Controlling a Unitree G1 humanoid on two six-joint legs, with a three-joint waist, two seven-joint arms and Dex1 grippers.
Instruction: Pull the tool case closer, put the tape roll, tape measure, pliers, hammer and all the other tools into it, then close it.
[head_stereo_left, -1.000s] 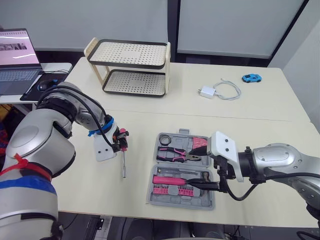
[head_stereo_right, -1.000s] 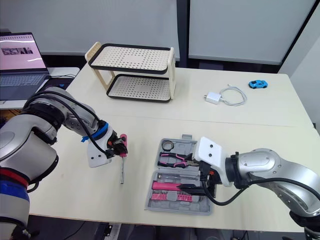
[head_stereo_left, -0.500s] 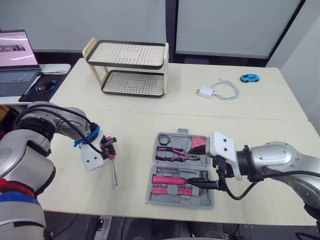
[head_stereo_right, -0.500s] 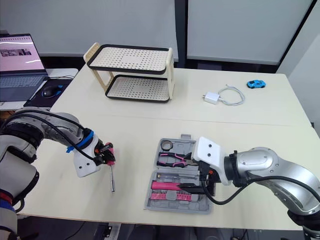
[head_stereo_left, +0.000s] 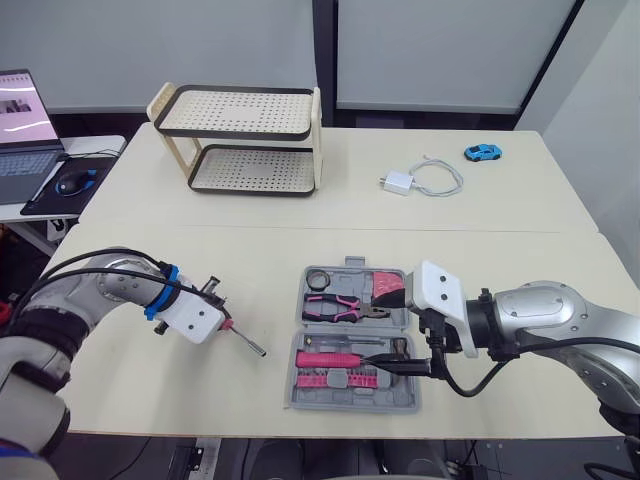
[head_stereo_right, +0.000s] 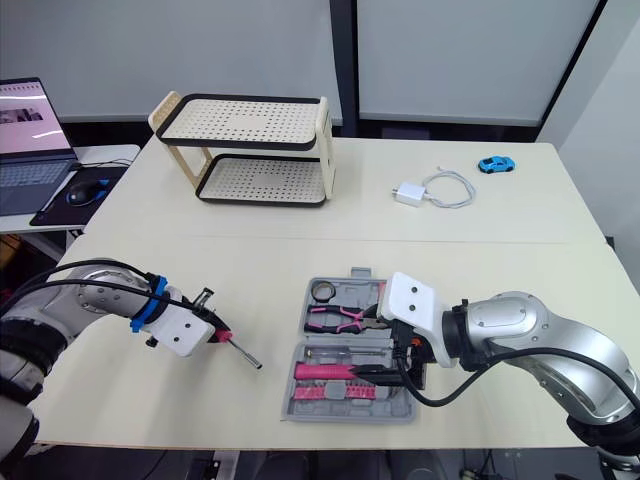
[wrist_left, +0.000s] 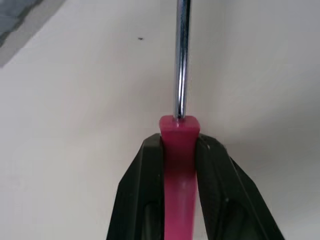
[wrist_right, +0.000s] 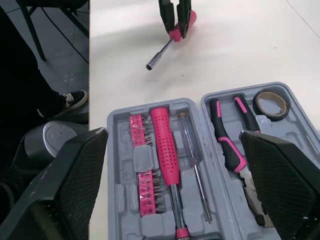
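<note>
Bright, even, diffuse overhead light; desk pale, no hard glare. Faint soft shadow under rack at 11 o'clock. Left wrist view soft-focused: left fingers blurred at 6 o'clock, bright streak along screwdriver shaft at 12. Right wrist view: right fingers dark, out of focus at 4 and 8 o'clock; floor dim at 10.

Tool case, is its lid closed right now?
No, the tool case lies open, with the pliers and the tape roll showing in its upper half.
</note>
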